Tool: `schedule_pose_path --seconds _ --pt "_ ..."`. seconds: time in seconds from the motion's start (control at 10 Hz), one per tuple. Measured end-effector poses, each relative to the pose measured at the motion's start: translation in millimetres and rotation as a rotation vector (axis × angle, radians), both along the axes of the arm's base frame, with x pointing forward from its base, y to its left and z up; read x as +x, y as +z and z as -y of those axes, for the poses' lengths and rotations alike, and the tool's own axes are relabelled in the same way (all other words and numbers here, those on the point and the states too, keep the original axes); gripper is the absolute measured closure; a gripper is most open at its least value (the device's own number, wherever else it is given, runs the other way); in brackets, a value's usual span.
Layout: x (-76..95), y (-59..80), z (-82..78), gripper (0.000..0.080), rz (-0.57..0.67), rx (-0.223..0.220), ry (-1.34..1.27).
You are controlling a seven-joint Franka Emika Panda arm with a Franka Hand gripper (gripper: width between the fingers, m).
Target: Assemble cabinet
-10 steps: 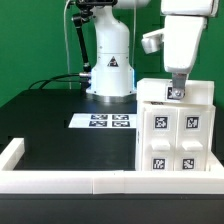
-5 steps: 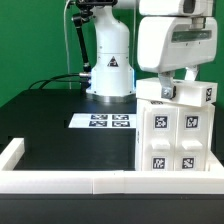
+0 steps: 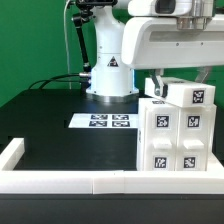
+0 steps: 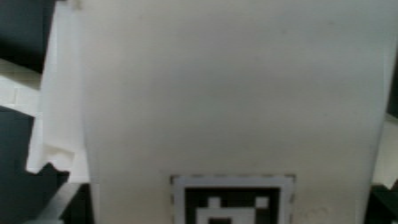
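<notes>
The cabinet (image 3: 176, 142) is a big white box at the exterior view's right, its front carrying several black-and-white tags. My gripper (image 3: 166, 88) hangs just over its top. It is shut on a white tagged panel (image 3: 192, 97), which sits tilted on top of the box. In the wrist view this panel (image 4: 231, 90) fills nearly the whole picture, with one tag (image 4: 237, 200) at its edge. My fingertips are hidden there.
The marker board (image 3: 103, 121) lies flat on the black table in front of the arm's white base (image 3: 110, 65). A white raised rim (image 3: 60, 181) runs along the table's near edge and the exterior view's left corner. Black cables (image 3: 48, 80) lie behind.
My gripper has turned in place over the cabinet's top. The tagged panel has tilted with it. The box below has stayed put.
</notes>
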State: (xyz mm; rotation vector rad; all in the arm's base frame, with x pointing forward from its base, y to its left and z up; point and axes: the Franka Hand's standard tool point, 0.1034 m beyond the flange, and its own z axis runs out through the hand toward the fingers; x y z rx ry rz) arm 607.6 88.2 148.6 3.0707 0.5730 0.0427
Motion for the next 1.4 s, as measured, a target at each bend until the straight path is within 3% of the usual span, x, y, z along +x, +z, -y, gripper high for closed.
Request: schedule_pose_path --seconds 0.4,1.0,1.4 --pt "0.3 0.1 0.2 0.0239 0.012 0.012 -0.31" --pt "-0.4 3.9 -4.2 0.0239 0.051 0.097 -0.918" --pt "0.6 5.2 -2.1 0.0239 0.042 0.118 -1.14"
